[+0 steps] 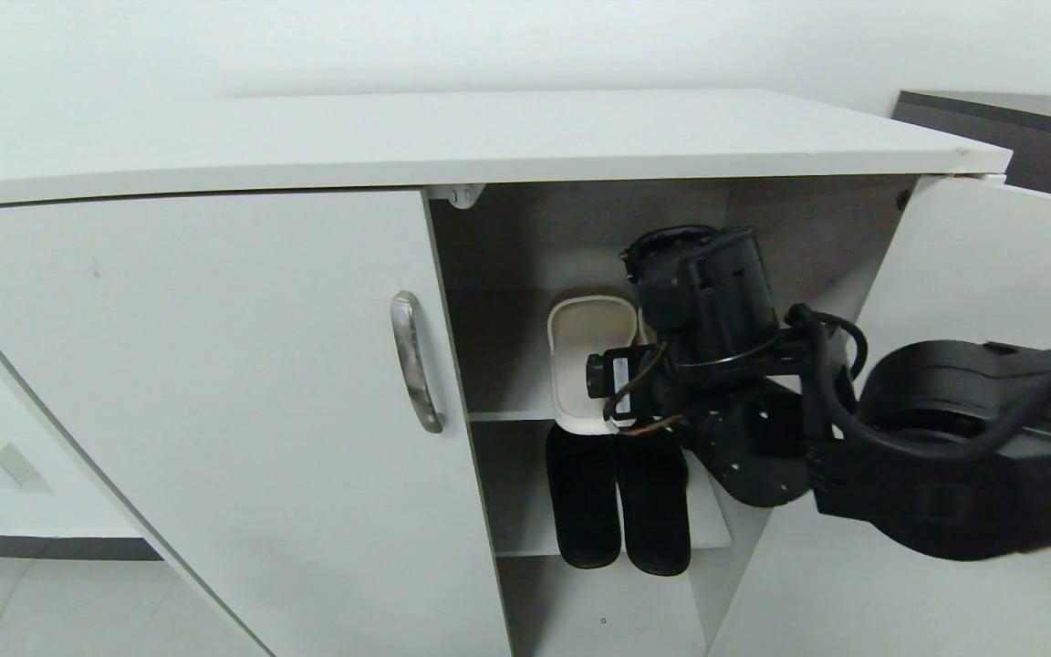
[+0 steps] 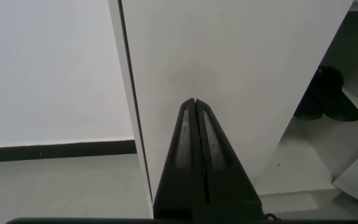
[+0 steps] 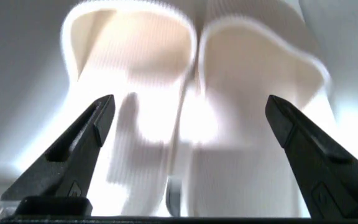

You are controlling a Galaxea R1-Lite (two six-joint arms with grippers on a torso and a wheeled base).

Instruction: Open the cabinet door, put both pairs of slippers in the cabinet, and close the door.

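**Slippers shelved, but both pairs could foul the door**

Nearest, outside the cabinet, the left gripper hangs in front of the closed left door with its fingers pressed together and holding nothing. It poses little risk where it is.

To the right, the open door stands swung out, and the right arm reaches through the opening. If the door were swung before the arm is out, it would strike the arm.

Further in, the black slippers lie on the lower shelf, their near ends hanging over its front edge. The closing door could catch them and knock them off.

Deepest, the right gripper sits at the upper shelf with its fingers spread wide either side of the white slippers, not pinching them. That pair also appears to reach slightly past the shelf edge. A crooked pull-back could hook one finger on a slipper and drag it out.
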